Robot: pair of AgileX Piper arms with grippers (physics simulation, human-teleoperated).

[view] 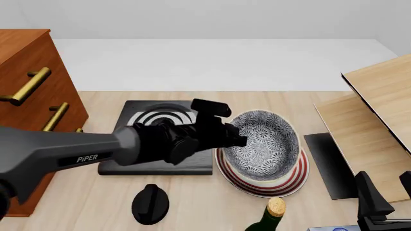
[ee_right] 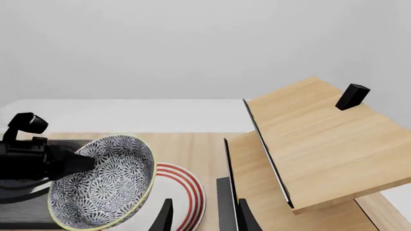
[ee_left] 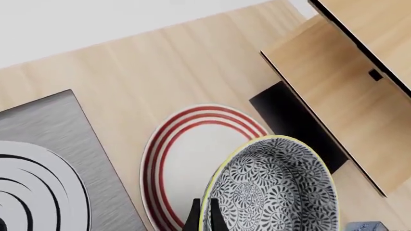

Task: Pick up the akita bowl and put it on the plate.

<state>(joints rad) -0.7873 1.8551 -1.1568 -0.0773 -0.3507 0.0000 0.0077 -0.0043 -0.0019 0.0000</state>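
Observation:
The akita bowl (view: pixel 260 144), blue-and-white patterned with a pale rim, hangs tilted over the plate (view: pixel 292 179), a white plate with red rings. My left gripper (view: pixel 239 139) is shut on the bowl's left rim. In the left wrist view the fingers (ee_left: pixel 196 217) pinch the rim of the bowl (ee_left: pixel 276 187), with the plate (ee_left: pixel 183 154) beneath it. The right wrist view shows the bowl (ee_right: pixel 103 187) leaning above the plate (ee_right: pixel 189 192); whether they touch I cannot tell. My right gripper (view: pixel 387 186) stands open and empty at the near right.
A black slab with grey-white rings (view: pixel 128 115) lies left of the plate. A black knob (view: pixel 149 204) and a corked bottle (view: pixel 273 214) stand near the front edge. A wooden drawer cabinet (view: pixel 26 96) is at the left, a wooden shelf (view: pixel 372 110) over a black mat (view: pixel 327 163) at the right.

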